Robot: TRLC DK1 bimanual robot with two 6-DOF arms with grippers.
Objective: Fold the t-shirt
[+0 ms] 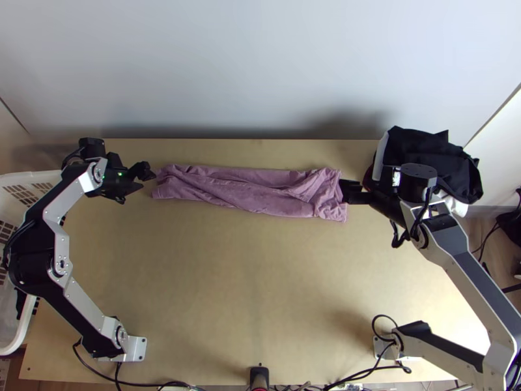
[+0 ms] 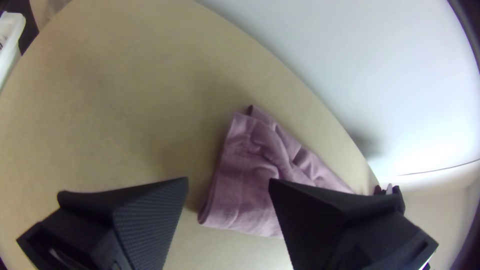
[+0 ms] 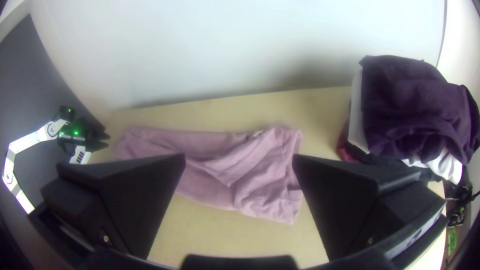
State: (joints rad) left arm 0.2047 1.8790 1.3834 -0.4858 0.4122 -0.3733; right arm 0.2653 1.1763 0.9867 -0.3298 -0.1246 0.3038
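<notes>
The light wooden desk (image 1: 254,280) is the largest; taking it as a clock face with twelve at its far edge, the white slatted basket (image 1: 32,319) stands just beside it at nine.

The mauve t-shirt (image 1: 251,189) lies at twelve, gathered into a long, wrinkled strip running from about eleven to one. Its end toward one spreads a little wider, with loose folds on top.

At two, near the rim, sits a heap of clothes (image 1: 433,156), dark cloth uppermost, with white and red edges peeking out below.

The left hand (image 1: 144,181) is at ten, just beside the strip's end. In its wrist view, the left hand (image 2: 228,181) has its fingers wide apart, gripping nothing.

The right hand (image 1: 346,191) is between one and two, at the shirt's other end, also spread wide and empty; whether it touches the cloth I cannot tell.
</notes>
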